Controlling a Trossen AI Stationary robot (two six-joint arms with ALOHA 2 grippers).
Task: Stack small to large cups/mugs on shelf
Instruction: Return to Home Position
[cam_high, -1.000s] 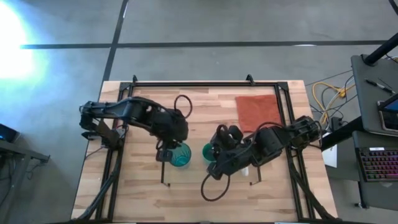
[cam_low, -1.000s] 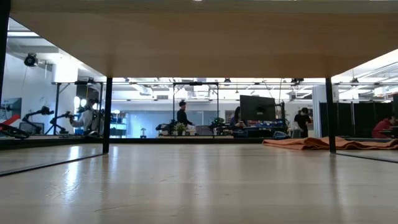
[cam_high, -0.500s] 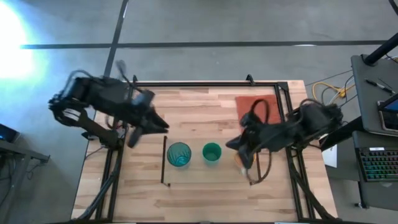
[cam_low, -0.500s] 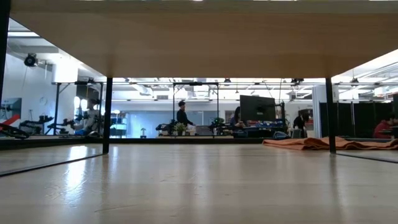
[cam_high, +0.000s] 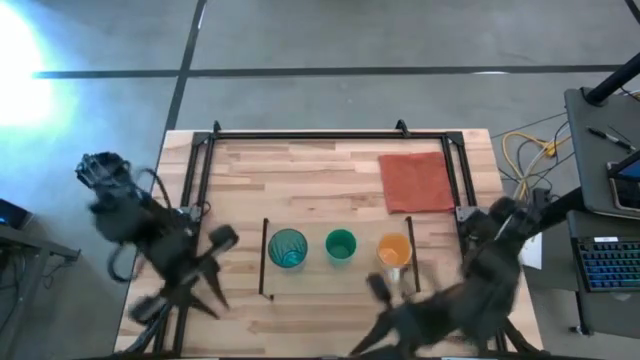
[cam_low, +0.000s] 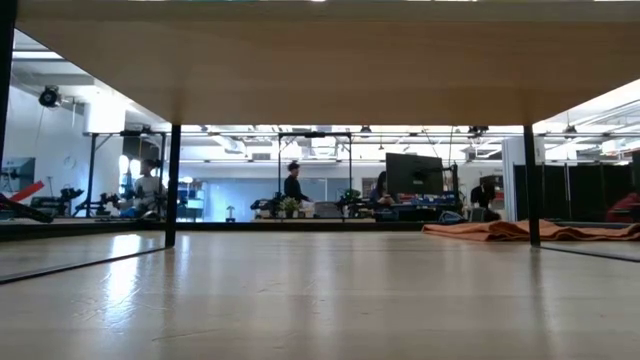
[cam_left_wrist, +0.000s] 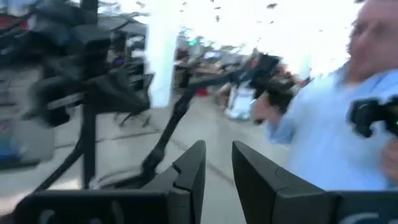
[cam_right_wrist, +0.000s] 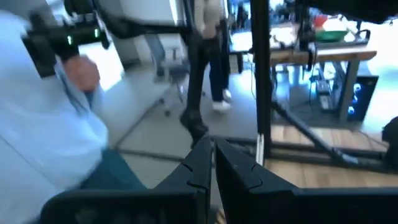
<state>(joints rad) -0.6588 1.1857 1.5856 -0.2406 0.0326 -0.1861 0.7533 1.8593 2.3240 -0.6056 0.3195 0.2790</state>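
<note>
In the high view three cups stand upright in a row on the light wood shelf (cam_high: 330, 275), between its two thin dark bars. From left to right they are the translucent teal tumbler (cam_high: 288, 248), the green cup (cam_high: 341, 245) and the orange mug (cam_high: 393, 250). No gripper touches them. My left gripper (cam_left_wrist: 218, 155) is drawn back at the near left (cam_high: 212, 298) with a narrow gap between its fingers. My right gripper (cam_right_wrist: 212, 152) is drawn back at the near right edge (cam_high: 368, 340), fingers together. Both are empty and point at the room.
A red-orange cloth (cam_high: 415, 182) lies flat at the far right of the table and also shows in the low view (cam_low: 500, 230). A dark frame (cam_high: 320, 134) runs round the table. A person in a light blue shirt (cam_left_wrist: 336, 143) stands in front of the table holding handles.
Both arms have swung away from the cups, first outward and then toward the table's near edge. The left one has left the teal tumbler, and the right one has uncovered the orange mug. All three cups stay upright in their row.
</note>
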